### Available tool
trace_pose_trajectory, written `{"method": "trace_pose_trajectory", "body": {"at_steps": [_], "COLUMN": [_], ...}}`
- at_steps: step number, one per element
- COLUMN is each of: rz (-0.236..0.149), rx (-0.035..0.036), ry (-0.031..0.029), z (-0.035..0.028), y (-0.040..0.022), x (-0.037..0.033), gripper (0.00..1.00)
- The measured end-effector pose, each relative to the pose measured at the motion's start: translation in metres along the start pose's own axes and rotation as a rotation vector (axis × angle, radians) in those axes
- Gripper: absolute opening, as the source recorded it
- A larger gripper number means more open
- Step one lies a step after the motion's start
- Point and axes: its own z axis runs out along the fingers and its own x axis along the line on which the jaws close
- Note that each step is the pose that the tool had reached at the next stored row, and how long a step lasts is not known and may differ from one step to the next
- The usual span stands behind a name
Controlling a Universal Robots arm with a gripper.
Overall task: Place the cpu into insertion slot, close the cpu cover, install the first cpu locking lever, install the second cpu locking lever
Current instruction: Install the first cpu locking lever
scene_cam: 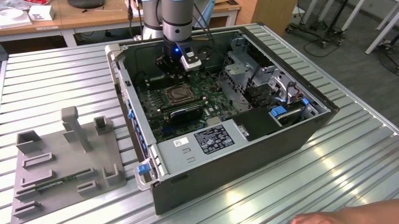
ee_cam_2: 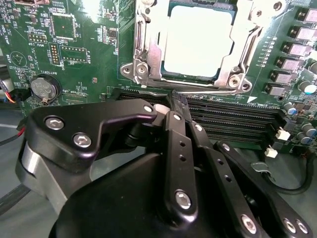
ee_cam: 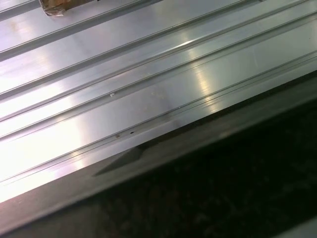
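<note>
The cpu (ee_cam_2: 198,42) lies flat in the insertion slot (scene_cam: 177,94), its pale silver top facing up. The cpu cover (ee_cam_2: 237,59), a silver frame, lies down around it, with the chip showing through its cut-out. A thin metal lever (ee_cam_2: 140,37) runs along one side of the frame; I cannot tell whether it is latched. My gripper (ee_cam_2: 177,101) hangs just short of the socket, over the black memory slots (ee_cam_2: 233,116). Its black fingers (ee_cam_2: 174,134) are pressed together with nothing between them. In the exterior view the gripper (scene_cam: 175,74) sits low inside the open computer case.
The case (scene_cam: 249,154) lies open on a slatted aluminium table (ee_cam: 124,84). A grey drive cage (scene_cam: 240,70) and a power supply (scene_cam: 209,140) flank the board. A grey fixture plate (scene_cam: 62,163) stands at the exterior view's left. A hand (scene_cam: 337,217) rests at the bottom right.
</note>
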Motion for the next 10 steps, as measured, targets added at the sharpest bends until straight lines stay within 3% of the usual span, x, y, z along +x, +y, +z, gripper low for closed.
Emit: {"method": "trace_pose_trajectory", "body": {"at_steps": [10], "rz": [0.0], "rx": [0.0008], "ry": [-0.0003], "z": [0.0023], "y": [-0.0005], "x": [-0.0001], "gripper": [0.11]}}
